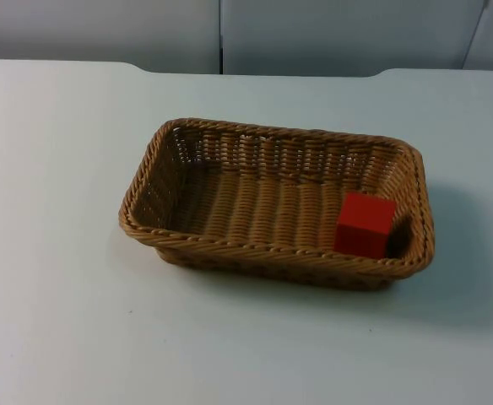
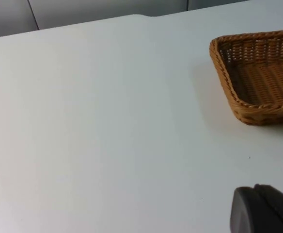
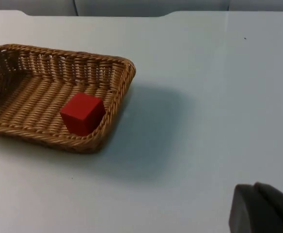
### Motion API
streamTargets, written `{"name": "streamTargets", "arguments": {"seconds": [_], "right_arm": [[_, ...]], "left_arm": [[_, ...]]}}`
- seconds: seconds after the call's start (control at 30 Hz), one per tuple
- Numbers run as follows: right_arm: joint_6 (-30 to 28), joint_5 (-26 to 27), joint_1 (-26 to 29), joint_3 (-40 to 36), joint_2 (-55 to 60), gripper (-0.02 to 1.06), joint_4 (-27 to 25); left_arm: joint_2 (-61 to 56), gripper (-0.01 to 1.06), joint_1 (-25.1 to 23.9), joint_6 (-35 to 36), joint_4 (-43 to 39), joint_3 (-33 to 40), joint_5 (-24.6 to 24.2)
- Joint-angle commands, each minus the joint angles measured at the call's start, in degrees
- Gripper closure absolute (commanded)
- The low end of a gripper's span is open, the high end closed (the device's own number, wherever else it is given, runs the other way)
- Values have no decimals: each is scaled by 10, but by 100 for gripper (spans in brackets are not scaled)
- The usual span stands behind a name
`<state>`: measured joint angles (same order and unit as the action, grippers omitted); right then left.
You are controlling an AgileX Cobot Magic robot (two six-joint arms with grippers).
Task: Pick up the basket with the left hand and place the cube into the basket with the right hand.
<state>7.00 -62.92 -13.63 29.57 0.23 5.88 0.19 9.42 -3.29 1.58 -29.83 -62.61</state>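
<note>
Basket point(image 2: 258, 80) on table point(image 2: 107, 121) (white)

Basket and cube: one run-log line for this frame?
cube: inside basket, at its right end | basket: resting on table | left claw: off basket, over table | right claw: off basket, over table

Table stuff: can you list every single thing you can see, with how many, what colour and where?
basket: one, brown woven, rectangular, standing on the table near its middle.
cube: one, red, inside the basket at its right end, close to the near corner.
table: one, white, under everything.
partition wall: one, grey, panelled, at the table's far edge.
left gripper: one black fingertip in the left wrist view, away from the basket, over bare table; the arm waits.
right gripper: one black fingertip in the right wrist view, away from the basket, over bare table; the arm waits.
</note>
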Motion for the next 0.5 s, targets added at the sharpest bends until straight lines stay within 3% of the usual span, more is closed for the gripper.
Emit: {"name": "streamTargets", "arguments": {"seconds": [0.0,0.2,0.47], "right_arm": [[15,9,-4,-3,-2,105,19],[129,-6,-4,-2,-2,105,110],[198,-23,-2,-1,-2,105,161]], "left_arm": [[-2,105,4,30,-20,4,7],[-2,105,4,39,-25,4,7],[-2,105,4,39,-25,4,7]]}}
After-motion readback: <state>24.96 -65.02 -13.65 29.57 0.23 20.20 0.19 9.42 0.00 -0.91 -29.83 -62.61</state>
